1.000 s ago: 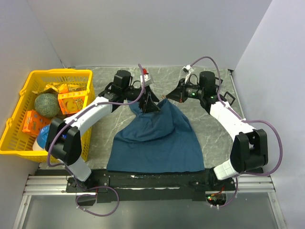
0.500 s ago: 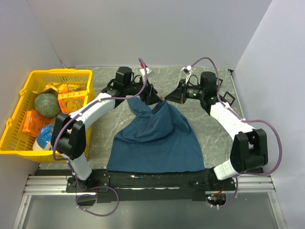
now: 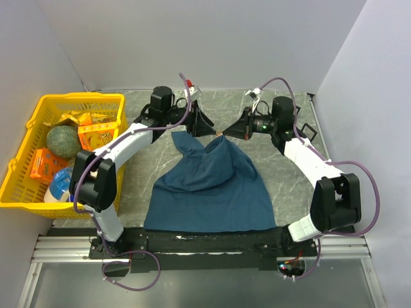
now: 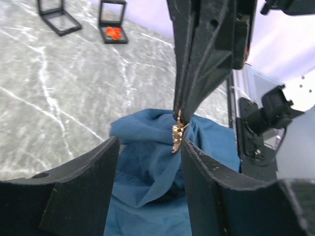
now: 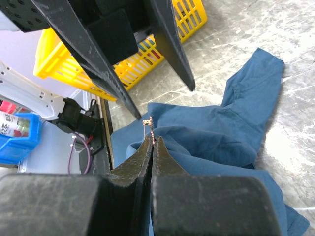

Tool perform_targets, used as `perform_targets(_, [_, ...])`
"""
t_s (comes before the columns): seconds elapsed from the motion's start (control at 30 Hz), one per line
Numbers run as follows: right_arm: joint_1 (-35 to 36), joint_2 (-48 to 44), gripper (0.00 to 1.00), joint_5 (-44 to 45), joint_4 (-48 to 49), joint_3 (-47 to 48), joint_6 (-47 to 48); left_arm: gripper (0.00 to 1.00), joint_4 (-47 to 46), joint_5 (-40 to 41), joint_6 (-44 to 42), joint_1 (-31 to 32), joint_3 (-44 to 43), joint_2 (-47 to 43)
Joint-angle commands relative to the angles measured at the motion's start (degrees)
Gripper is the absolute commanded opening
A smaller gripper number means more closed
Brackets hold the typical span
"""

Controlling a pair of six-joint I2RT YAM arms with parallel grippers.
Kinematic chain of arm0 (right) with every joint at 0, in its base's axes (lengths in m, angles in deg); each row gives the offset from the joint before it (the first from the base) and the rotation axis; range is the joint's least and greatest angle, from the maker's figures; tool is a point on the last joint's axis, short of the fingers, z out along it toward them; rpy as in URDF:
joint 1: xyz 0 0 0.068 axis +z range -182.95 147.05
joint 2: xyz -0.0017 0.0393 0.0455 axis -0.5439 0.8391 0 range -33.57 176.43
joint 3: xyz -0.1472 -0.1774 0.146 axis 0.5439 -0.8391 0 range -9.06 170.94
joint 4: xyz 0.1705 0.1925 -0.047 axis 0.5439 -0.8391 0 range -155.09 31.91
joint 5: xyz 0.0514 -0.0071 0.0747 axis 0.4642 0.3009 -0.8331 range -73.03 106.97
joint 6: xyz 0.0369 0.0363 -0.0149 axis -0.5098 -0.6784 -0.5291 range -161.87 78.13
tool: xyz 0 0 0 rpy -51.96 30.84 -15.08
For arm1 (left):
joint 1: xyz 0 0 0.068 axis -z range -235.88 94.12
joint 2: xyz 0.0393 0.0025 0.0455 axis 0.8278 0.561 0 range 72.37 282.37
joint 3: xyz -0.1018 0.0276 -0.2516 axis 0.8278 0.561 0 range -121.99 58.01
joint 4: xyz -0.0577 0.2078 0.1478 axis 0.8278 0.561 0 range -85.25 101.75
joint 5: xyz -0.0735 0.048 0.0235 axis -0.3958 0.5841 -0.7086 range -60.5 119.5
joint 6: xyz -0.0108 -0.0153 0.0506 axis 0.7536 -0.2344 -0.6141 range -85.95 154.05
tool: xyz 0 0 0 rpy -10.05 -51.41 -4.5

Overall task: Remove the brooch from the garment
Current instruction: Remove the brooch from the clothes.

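The garment [image 3: 209, 186], a dark teal T-shirt, lies spread on the grey table with its far edge pulled up into a peak. A small gold brooch [image 4: 176, 133] sits at that peak, and cloth [image 4: 147, 167] hangs from it. My right gripper [image 5: 151, 140] is shut on the brooch [image 5: 149, 123], whose top sticks out above the tips. My left gripper [image 4: 150, 142] is open and faces the brooch, its fingers standing either side of the hanging cloth. The brooch lies close to its right finger [image 4: 206, 182]. From above, both grippers [image 3: 202, 125] [image 3: 225, 133] meet over the shirt's far edge.
A yellow basket [image 3: 83, 97] holding packets and a round green fruit stands at the left. Two small open black boxes [image 4: 51, 14] [image 4: 112, 22] sit on the table beyond the shirt, one holding something red. White walls close in the back and both sides.
My left gripper has drawn back from the cloth peak toward the far side and its jaws have narrowed. The shirt's far left fold looks much the same. The right gripper stays shut and in place.
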Motion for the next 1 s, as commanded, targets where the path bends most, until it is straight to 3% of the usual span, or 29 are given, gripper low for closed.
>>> perform_targets(0.0, [-0.57,-1.19,0.00,-1.42,4.20,-0.14,-1.18,0.58,-2.07,-6.28,1.55,0.65,-1.70,1.46])
perform_targets(0.27, [-0.92,-1.28,0.00,-1.60,4.64,-0.23,-1.80,0.56,-4.43,-8.05,3.13,1.27,-0.04,1.38])
perform_targets(0.47, [-0.83,-1.28,0.00,-1.51,4.64,-0.32,-1.97,0.48,-6.98,-7.88,5.50,1.70,-0.04,2.08])
perform_targets(0.7, [-1.01,-1.54,0.00,-1.51,4.99,-0.50,-2.23,0.30,-5.58,-8.05,4.10,2.67,-0.04,2.52])
perform_targets(0.97, [-1.36,-1.54,0.00,-1.51,4.91,-0.15,-2.50,0.29,-4.96,-8.05,3.40,2.76,0.67,2.26])
